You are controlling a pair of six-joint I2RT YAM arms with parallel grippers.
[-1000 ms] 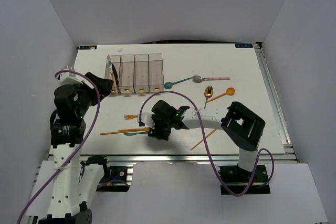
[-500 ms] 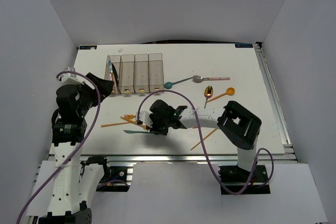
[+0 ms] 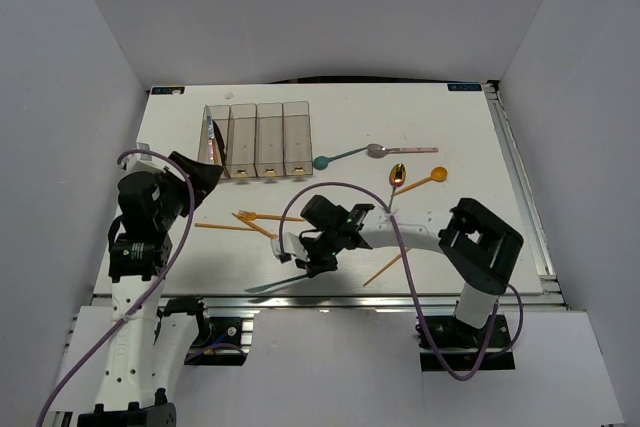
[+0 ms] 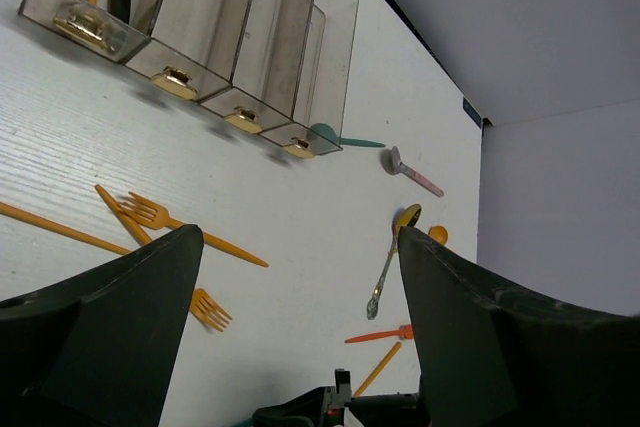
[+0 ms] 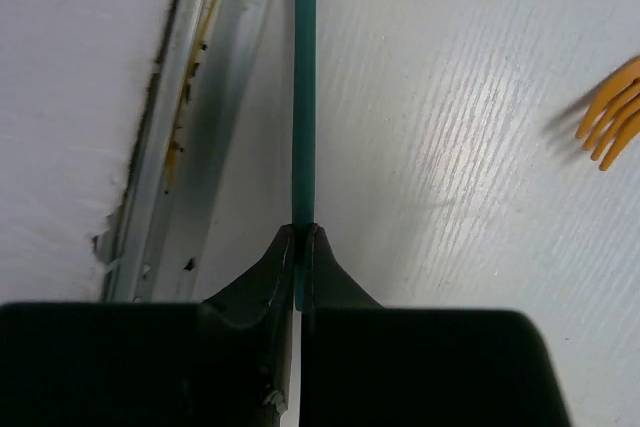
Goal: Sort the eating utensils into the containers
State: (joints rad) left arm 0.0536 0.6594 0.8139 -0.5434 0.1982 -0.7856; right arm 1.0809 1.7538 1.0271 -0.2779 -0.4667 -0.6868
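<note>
The containers [image 3: 256, 139] are four smoky clear bins in a row at the back left, also in the left wrist view [image 4: 205, 27]; the leftmost holds a few utensils. My right gripper [image 3: 306, 265] is shut on a teal utensil [image 3: 264, 287], whose thin handle [image 5: 303, 97] runs out from the closed jaws [image 5: 302, 239] toward the table's near edge. My left gripper [image 3: 205, 175] stands open and empty just left of the bins [image 4: 298, 237]. Orange forks [image 3: 256, 217] [image 4: 160, 213] and an orange stick [image 3: 220, 226] lie between the arms.
At the right lie a teal spoon [image 3: 334, 158], a grey spoon with a pink handle [image 3: 400, 150], a gold spoon [image 3: 397, 177], an orange spoon [image 3: 430, 177] and an orange stick [image 3: 386, 266]. The metal rail [image 5: 200, 117] of the near edge is right beside the held utensil.
My right gripper has shut on the teal utensil and carried it toward the near edge. The orange forks and stick were pushed about. My left arm has dropped slightly.
</note>
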